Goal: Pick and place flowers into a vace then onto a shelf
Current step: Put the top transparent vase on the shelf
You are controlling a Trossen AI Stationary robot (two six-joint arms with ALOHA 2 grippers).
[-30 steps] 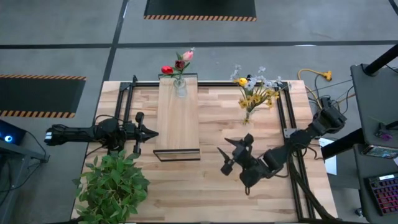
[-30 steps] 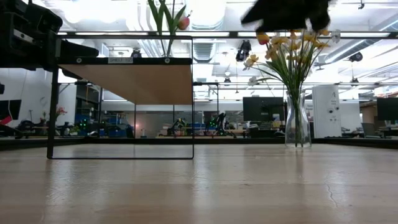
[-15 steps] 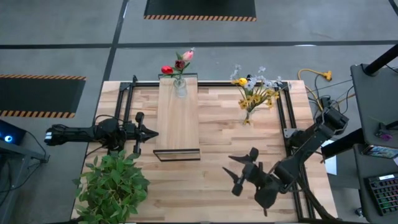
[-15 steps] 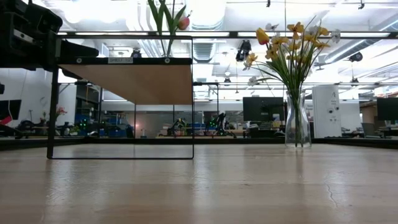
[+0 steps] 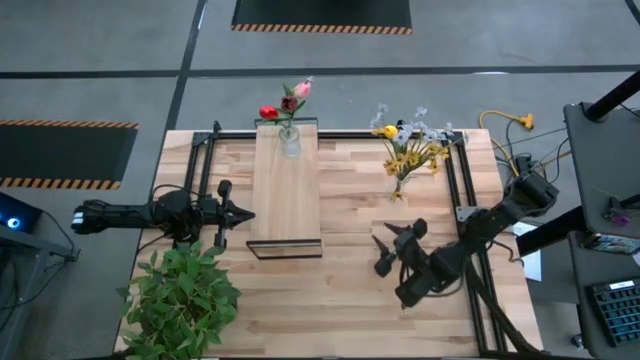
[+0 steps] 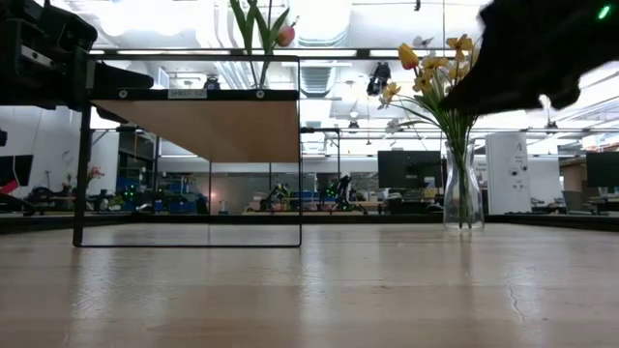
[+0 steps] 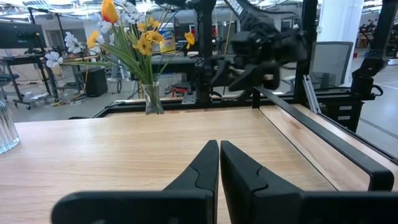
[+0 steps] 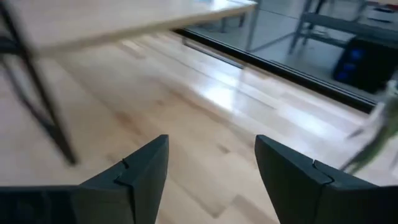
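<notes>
Butcher-block table [image 5: 330, 300] with a grey concrete floor around it, and a busy workshop visible past the far edge. What's changed: half a second ago the right gripper [image 5: 393, 247] sat nearer the front edge; now it's swung back toward the yellow flowers [image 5: 410, 150] in their clear ribbed glass vase [image 6: 461, 188], so I'd guess it's lining up to grab that vase. Its claw is spread wide and empty. The left gripper [image 7: 219, 163] is parked just beside the shelf [image 5: 286, 185], fingers pinched together, holding nothing. The shelf is a smooth pale board on a thin black wire frame, and the tulips [image 5: 285, 100] already stand at its far end. A leafy plant [image 5: 185, 290] is at the front left corner.
</notes>
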